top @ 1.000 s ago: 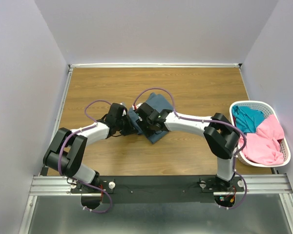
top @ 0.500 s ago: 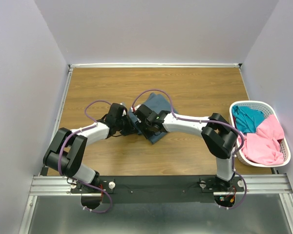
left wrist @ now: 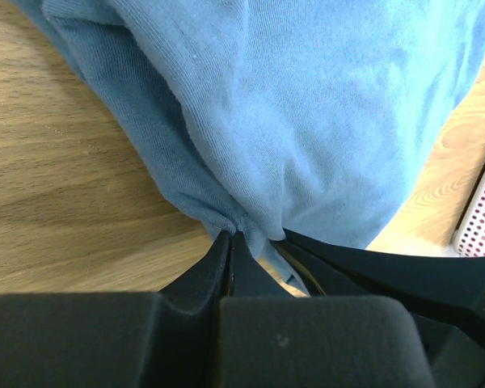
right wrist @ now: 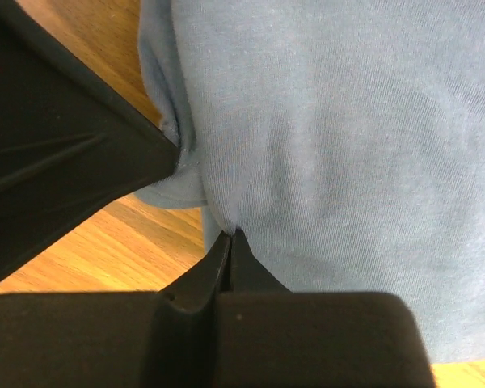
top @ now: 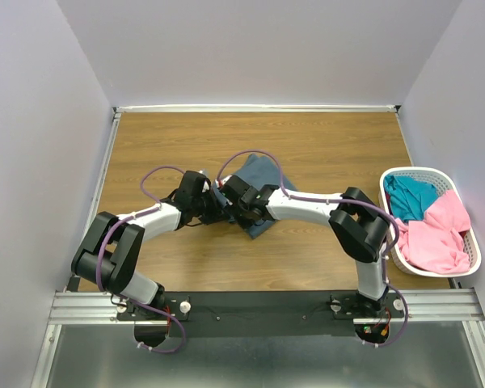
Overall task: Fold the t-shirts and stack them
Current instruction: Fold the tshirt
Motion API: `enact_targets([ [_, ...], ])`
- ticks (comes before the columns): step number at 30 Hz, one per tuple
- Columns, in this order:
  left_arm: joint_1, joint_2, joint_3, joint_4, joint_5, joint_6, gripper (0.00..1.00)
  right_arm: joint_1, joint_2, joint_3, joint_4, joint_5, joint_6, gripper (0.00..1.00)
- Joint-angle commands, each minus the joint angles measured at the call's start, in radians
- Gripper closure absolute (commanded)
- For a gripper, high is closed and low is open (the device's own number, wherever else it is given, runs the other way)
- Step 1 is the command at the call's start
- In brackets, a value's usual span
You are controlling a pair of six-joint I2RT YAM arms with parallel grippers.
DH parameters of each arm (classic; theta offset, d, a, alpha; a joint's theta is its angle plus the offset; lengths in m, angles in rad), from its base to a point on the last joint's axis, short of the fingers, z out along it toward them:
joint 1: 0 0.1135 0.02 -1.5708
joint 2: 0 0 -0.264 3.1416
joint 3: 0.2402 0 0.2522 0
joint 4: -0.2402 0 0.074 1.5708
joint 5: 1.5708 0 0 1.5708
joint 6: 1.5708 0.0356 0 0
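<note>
The slate blue-grey t-shirt (top: 259, 174) lies bunched at the middle of the wooden table (top: 331, 137). My left gripper (top: 217, 205) pinches the shirt's near-left edge (left wrist: 226, 212), jaws shut on a fold of cloth. Right beside it, my right gripper (top: 237, 212) is shut on the same shirt (right wrist: 339, 145), cloth puckered at its tips (right wrist: 230, 233). The other gripper's black fingers show in each wrist view, close alongside. The pink t-shirt (top: 440, 234) and the teal t-shirt (top: 408, 196) lie crumpled in the basket.
A white slotted plastic basket (top: 469, 214) stands at the table's right edge; its perforated wall (left wrist: 483, 218) shows in the left wrist view. White walls close the table on three sides. Purple cables loop over both arms.
My right gripper has closed on the shirt's edge. The left gripper has stayed shut on the cloth.
</note>
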Motion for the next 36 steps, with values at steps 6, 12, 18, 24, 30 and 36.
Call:
enact_targets([
  [6, -0.011, -0.057, -0.014, 0.023, 0.048, -0.045, 1.00, 0.009, -0.066, 0.073, 0.006, 0.023, 0.051, 1.00],
  [12, -0.020, -0.089, -0.001, 0.011, 0.045, -0.082, 1.00, 0.006, -0.095, 0.105, 0.005, 0.022, 0.078, 1.00],
  [18, -0.057, -0.112, 0.005, 0.009, 0.029, -0.134, 1.00, -0.002, -0.127, 0.107, 0.003, 0.032, 0.081, 1.00],
  [24, -0.112, -0.102, -0.002, 0.002, 0.039, -0.162, 1.00, -0.003, -0.134, 0.102, 0.006, 0.025, 0.088, 1.00],
  [30, -0.116, -0.036, -0.060, 0.034, 0.068, -0.189, 1.00, -0.003, -0.127, 0.088, 0.005, -0.033, 0.081, 1.00],
  [36, -0.114, -0.121, -0.102, 0.039, 0.002, -0.234, 0.68, -0.005, -0.123, 0.042, 0.006, -0.141, 0.091, 0.99],
])
